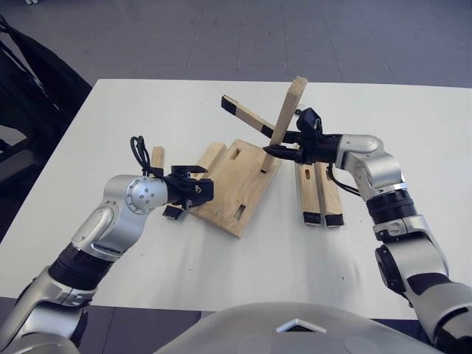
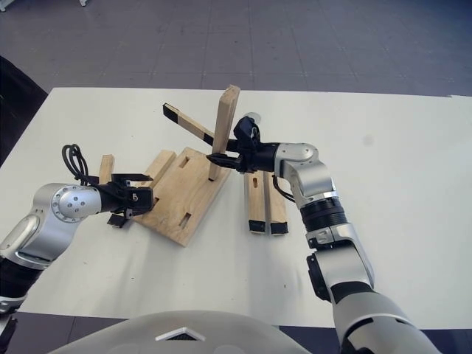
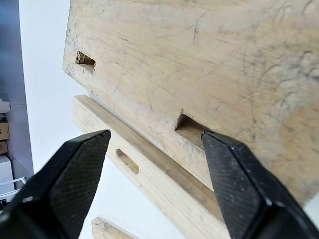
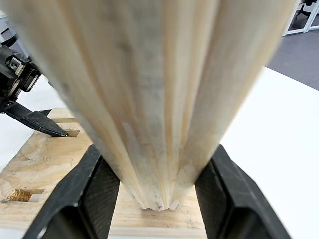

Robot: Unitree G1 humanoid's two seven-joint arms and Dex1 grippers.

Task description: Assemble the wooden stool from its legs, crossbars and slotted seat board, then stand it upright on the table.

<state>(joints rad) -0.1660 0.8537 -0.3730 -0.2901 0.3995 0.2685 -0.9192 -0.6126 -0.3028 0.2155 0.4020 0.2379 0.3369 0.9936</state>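
- The seat board lies flat on the white table, its slots facing up.
- The right gripper is clamped on a wooden leg, which stands tilted with its lower end on the board's right edge. Whether it sits in a slot cannot be told.
- A black-tipped bar slants above the board's far edge and crosses that leg. The joint between them is hidden.
- Two more legs lie side by side just to the right of the board.
- The left gripper sits at the board's left edge, fingers spread apart and holding nothing.
- A slotted bar lies along the board's left side, partly under it, and a long black-tipped leg lies farther left.
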